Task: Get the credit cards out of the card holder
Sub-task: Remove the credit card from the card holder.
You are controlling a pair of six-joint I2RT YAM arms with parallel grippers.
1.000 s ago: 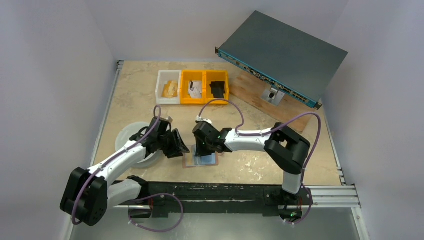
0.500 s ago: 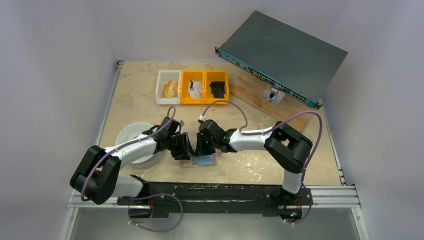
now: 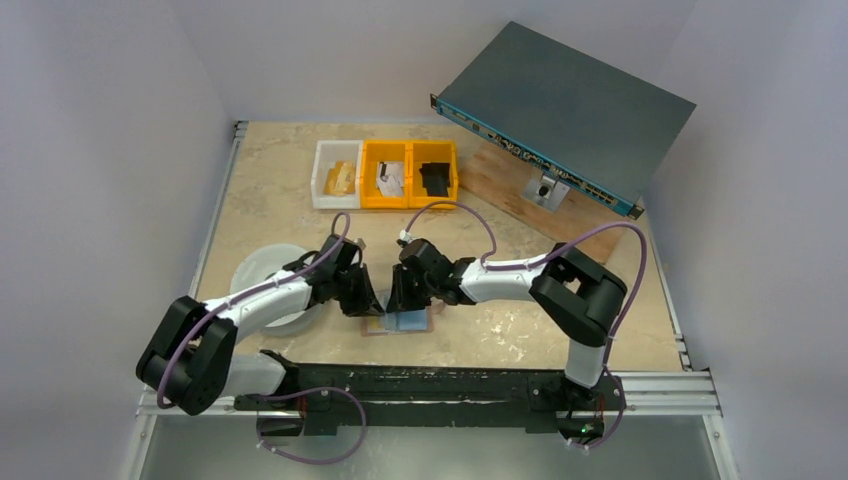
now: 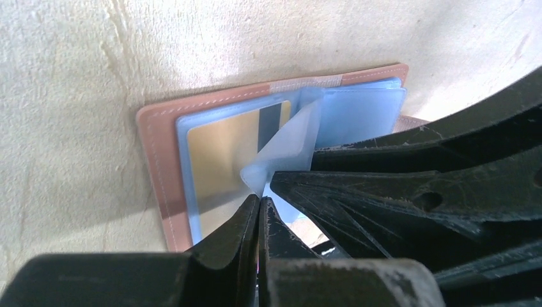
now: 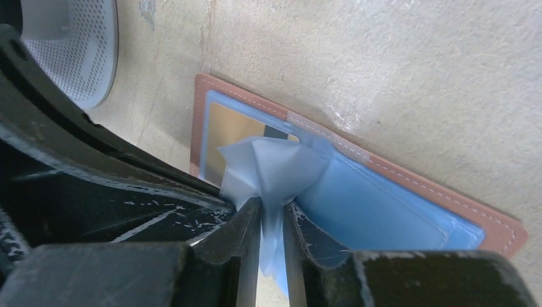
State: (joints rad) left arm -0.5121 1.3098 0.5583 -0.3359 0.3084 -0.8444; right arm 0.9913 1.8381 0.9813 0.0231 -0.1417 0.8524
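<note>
**Top external view.** The pinkish-tan leather bifold card holder (image 3: 378,329) lies open and flat on the beige stone-patterned table (image 3: 520,335). The left gripper (image 3: 368,303) is at its left half and the right gripper (image 3: 397,300) just beside it, over the middle. A round white perforated dish (image 3: 262,272) sits left of the card holder. Well beyond the card holder stand a white plastic bin (image 3: 337,173) and two yellow plastic bins (image 3: 411,172). A grey metal rack unit (image 3: 565,100) lies beyond it to the right.

**Left wrist view.** The card holder (image 4: 155,166) shows pale blue inner faces. A yellowish-gold credit card (image 4: 220,153) with a dark stripe sits inside the left pocket. A pale blue transparent plastic sleeve (image 4: 287,137) stands lifted off the card holder's centre fold. The left gripper (image 4: 259,203) is fully closed, its tips together at the lower corner of the sleeve. Whether any film lies between them cannot be told. The right gripper's black body fills the area right of the sleeve.

**Right wrist view.** The right gripper (image 5: 271,214) stands nearly closed, a narrow gap between its fingers, with the bunched sleeve (image 5: 271,166) loose in that gap. The gold card (image 5: 233,128) is partly visible behind the sleeve, inside the card holder (image 5: 447,201). The dish (image 5: 70,51) lies beyond the card holder's left corner.
</note>
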